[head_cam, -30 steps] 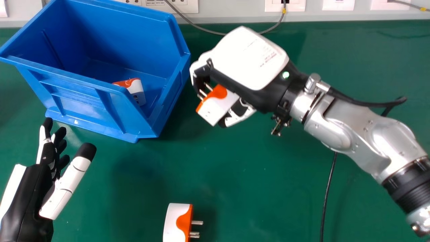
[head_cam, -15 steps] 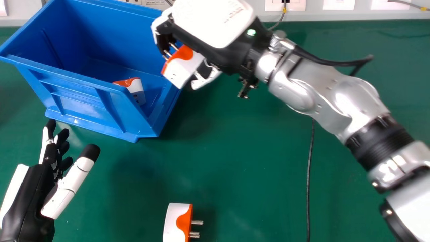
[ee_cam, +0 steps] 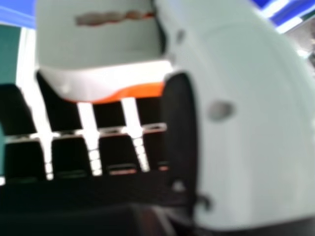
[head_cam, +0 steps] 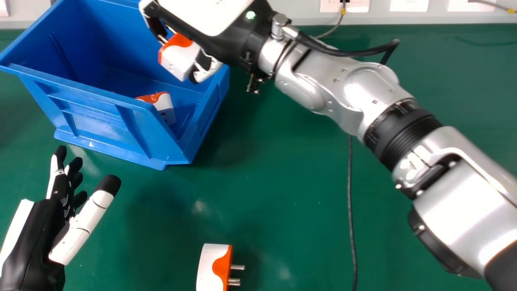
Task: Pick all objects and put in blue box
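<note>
Plug (head_cam: 177, 58): white and orange, in the right hand's grip, over the box's open mouth toward its right side; its pins are at the fingers' side
Right hand (head_cam: 206, 16): back upward, fingers curled round the plug and thumb against it, the whole hand pointing left and slightly far
Right arm (head_cam: 351, 89): slants from the near right to the far left, passing over the box's right side
Thumb (ee_cam: 246, 113): up against the plug in the right hand view
Left hand (head_cam: 40, 230): at the near left, fingers loosely extended, thumb well apart from them, holding nothing
Box (head_cam: 101, 117): blue, at the far left, its mouth open upward and its near side sloping
Second plug (head_cam: 163, 106): inside the box, toward the right and near side, partly behind the rim
Third plug (head_cam: 210, 266): on the green table (head_cam: 258, 194) at the near side, pins pointing right
Writing: faint marks on the right hand's white back, too small to read
Room: a broad stretch of table between the box and the third plug
Cable (head_cam: 350, 202): black, on the table right of the third plug
</note>
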Available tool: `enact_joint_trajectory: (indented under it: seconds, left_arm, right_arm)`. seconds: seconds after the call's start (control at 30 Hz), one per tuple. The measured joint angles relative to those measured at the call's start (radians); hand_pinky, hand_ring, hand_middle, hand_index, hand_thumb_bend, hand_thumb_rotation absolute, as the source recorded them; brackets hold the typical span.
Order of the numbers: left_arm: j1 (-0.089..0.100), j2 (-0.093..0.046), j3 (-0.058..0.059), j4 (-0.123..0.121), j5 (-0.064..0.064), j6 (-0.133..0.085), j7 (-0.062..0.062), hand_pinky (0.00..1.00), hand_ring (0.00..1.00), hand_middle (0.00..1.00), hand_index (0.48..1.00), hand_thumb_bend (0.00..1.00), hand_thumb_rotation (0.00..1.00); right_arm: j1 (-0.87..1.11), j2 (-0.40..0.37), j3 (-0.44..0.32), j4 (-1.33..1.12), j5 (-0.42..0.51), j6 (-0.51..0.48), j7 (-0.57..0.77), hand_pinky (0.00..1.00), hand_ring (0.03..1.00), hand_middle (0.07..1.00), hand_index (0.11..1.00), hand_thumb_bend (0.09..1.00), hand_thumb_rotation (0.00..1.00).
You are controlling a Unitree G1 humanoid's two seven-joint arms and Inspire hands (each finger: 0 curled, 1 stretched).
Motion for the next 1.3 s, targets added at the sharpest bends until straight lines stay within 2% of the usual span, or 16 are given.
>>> enact_joint_trajectory:
  seconds: [0.23,0.57,0.93,1.1,1.3]
  left_arm:
    - [0.008,-0.003,0.001,-0.008,-0.006,0.0,-0.001,0.97,1.0,1.0,1.0,0.81,0.73]
    - [0.017,-0.004,0.0,-0.023,-0.005,0.001,0.0,0.97,1.0,1.0,1.0,0.82,0.73]
    - [0.032,-0.011,-0.001,-0.05,-0.006,0.006,0.001,0.97,1.0,1.0,1.0,0.82,0.73]
    - [0.042,-0.02,-0.003,-0.065,-0.006,0.008,0.001,0.96,1.0,1.0,1.0,0.83,0.73]
    - [0.046,-0.031,-0.004,-0.076,-0.006,0.009,0.001,0.96,1.0,1.0,1.0,0.83,0.73]
  right_arm:
    - [-0.046,0.045,0.005,0.084,0.007,0.024,-0.002,0.36,0.448,0.477,0.477,0.501,0.0]
    - [-0.09,0.122,0.023,0.19,0.038,0.054,-0.001,0.36,0.451,0.479,0.458,0.502,0.0]
    - [-0.094,0.138,0.059,0.219,0.038,0.101,-0.005,0.36,0.456,0.483,0.456,0.502,0.0]
    - [-0.094,0.138,0.062,0.219,0.039,0.103,-0.005,0.36,0.458,0.481,0.456,0.503,0.0]
    - [-0.094,0.142,0.07,0.222,0.039,0.114,-0.006,0.37,0.454,0.482,0.461,0.503,0.0]
